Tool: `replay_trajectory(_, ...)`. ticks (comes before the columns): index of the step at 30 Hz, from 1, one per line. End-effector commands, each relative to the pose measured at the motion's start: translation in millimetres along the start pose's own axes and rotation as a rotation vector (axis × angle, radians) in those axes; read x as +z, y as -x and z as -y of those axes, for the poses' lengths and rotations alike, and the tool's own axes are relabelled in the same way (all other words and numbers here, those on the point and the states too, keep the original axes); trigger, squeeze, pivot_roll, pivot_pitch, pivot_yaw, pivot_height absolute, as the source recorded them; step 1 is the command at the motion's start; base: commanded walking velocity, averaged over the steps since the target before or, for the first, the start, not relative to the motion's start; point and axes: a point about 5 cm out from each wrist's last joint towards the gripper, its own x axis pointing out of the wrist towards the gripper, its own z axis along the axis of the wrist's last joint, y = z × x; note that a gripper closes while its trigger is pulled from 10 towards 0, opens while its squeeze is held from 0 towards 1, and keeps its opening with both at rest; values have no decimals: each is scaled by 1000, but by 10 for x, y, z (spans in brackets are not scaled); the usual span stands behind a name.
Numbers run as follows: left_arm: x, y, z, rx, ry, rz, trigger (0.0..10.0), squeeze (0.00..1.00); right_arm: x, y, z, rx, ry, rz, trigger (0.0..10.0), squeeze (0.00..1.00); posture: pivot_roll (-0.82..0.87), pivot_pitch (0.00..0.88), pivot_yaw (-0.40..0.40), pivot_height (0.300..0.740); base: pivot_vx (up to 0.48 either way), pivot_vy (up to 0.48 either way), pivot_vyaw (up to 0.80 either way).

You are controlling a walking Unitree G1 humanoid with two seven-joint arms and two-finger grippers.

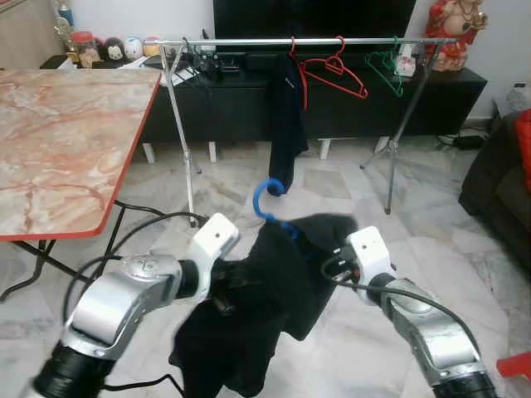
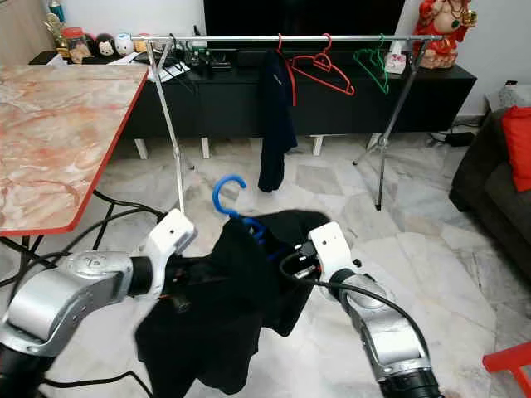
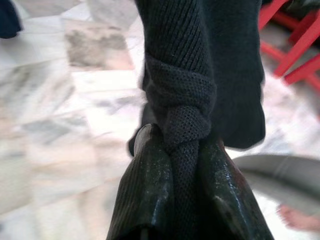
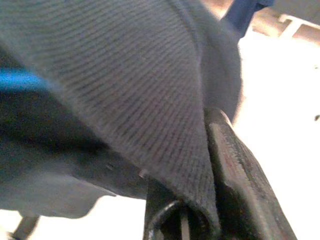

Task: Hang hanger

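Marble floor (image 1: 348, 199) lies open ahead of us, a broad bare stretch running up to the clothes rail (image 1: 249, 41), which stands on splayed metal legs in front of a long black cabinet (image 1: 431, 99). We hold a black garment (image 1: 274, 290) on a blue hanger (image 1: 270, 203) between our two arms, high over the floor and well short of the rail; the hanger's hook pokes up above the cloth. Our left end effector (image 3: 182, 165) is pinched tight on a bunched fold of the knit fabric, fingers (image 3: 150, 170) pressing it from both sides. Our right end effector (image 4: 200, 200) also has cloth squeezed between its fingers at the garment's other shoulder. On the rail hang a dark garment (image 1: 286, 124), a red hanger (image 1: 336, 70) and a green hanger (image 1: 386, 70), with a long bare run of bar on the left half. A marble-patterned surface (image 1: 66, 124) with a red edge juts in at our left, its corner near the rail's left leg, narrowing that side. A dark sofa (image 1: 498, 199) bounds the right, and a red object (image 1: 514, 365) sits at the lower right corner. Figurines line the cabinet top; we can read no writing or labels anywhere.
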Motion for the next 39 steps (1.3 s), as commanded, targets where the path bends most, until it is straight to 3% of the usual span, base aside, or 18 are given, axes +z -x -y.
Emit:
replay_trajectory(1,44,23,1,-6,-63,6,10000,0,93,-14,29,-5,47,23,0,0,-19,0,-41,740,0,0,0)
replay_trajectory(4,34,80,-60,5,-79,0,10000,0,105,-5,59,-8,79,12,0,0,-19,0,-41,740,0,0,0)
replay_trajectory(6,47,170,-94,-24,-138,31,10000,0,77,9,110,-20,167,-23,0,0,-19,0,-47,740,0,0,0)
replay_trajectory(10,43,299,-92,-99,-211,64,10000,0,47,20,148,-23,177,-41,0,0,-19,0,-47,740,0,0,0)
replay_trajectory(15,-120,447,0,-249,-316,-77,10000,0,32,31,208,-34,248,-68,0,0,-17,1,-51,740,0,0,0)
replay_trajectory(18,-186,462,-5,-263,-343,-134,10000,0,35,32,216,-33,251,-69,0,0,-17,1,-51,740,0,0,0)
replay_trajectory(19,-263,466,-37,-261,-393,-197,10000,0,38,31,228,-33,273,-76,0,0,-16,1,-53,740,0,0,0)
replay_trajectory(21,-307,468,-58,-260,-426,-229,10000,0,39,29,236,-32,287,-79,0,0,-16,1,-53,740,0,0,0)
replay_trajectory(23,-295,464,-26,-294,-397,-189,10000,0,36,28,239,-31,285,-79,0,0,-16,1,-53,740,0,0,0)
replay_trajectory(25,-203,499,29,-346,-362,-78,10000,0,14,38,272,-38,300,-93,0,0,-21,1,-54,740,0,0,0)
replay_trajectory(30,-165,530,74,-397,-366,-32,10000,0,-21,31,296,-43,319,-110,0,0,-16,2,-57,740,0,0,0)
replay_trajectory(31,-163,512,95,-405,-370,-34,10000,0,-15,21,289,-43,314,-109,3333,0,-16,2,-57,740,0,0,0)
replay_trajectory(32,-165,498,108,-411,-377,-35,10000,0,-10,14,284,-42,312,-108,10000,0,-16,2,-57,740,0,0,0)
replay_trajectory(36,-149,422,175,-440,-385,-17,10000,0,74,-9,229,2,273,-70,10000,16,-16,2,-57,740,0,0,0)
replay_trajectory(37,-151,397,196,-453,-391,-13,10000,0,130,-2,200,55,260,-41,10000,824,-16,2,-57,740,0,0,0)
replay_trajectory(38,-151,393,200,-455,-392,-13,10000,0,141,1,194,67,258,-34,10000,824,-16,2,-57,740,0,0,0)
replay_trajectory(39,-151,388,200,-458,-391,-11,10000,0,154,2,192,83,261,-30,10000,1000,-23,2,-52,740,0,0,0)
